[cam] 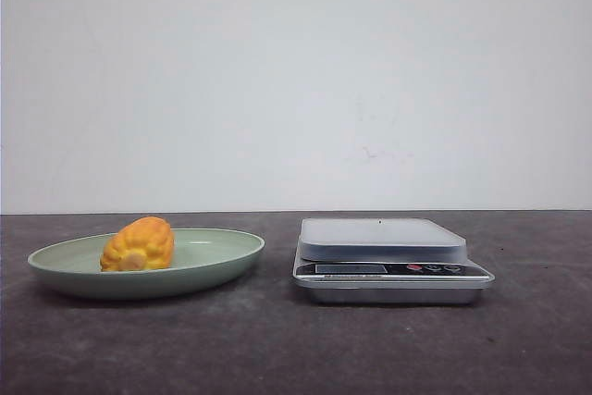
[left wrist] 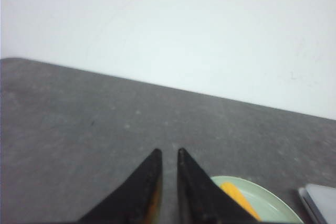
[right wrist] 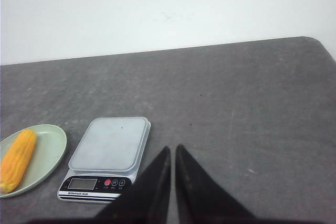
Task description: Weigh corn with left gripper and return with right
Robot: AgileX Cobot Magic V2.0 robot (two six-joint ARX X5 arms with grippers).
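Corn: we see the corn (cam: 139,245) lying on its side in the pale green plate (cam: 227,258), on the left part of the dark table (cam: 277,349); its paler cut end faces the front camera.
Scale: the scale (cam: 392,260) stands just beside the plate to its right, apart from it; its platform is bare.
Front view: we see plate, corn and scale side on; neither arm shows here.
Right wrist view: only here do we see the corn (right wrist: 17,160) at full length, a long cob rather than the stub the front suggests; we also see the scale's (right wrist: 105,158) display and buttons from above, and the plate's (right wrist: 51,153) far rim.
Left wrist view: we catch only a sliver of corn (left wrist: 237,198) on the plate (left wrist: 265,203), and a corner of the scale (left wrist: 321,203).
Left gripper: the left gripper (left wrist: 168,156) is clenched, its tips a narrow slit apart, holding nothing; it hangs over bare table, apart from the plate.
Right gripper: the right gripper (right wrist: 172,150) is likewise clenched and holds nothing; it hangs well above the table, to the right of the scale, not touching it.
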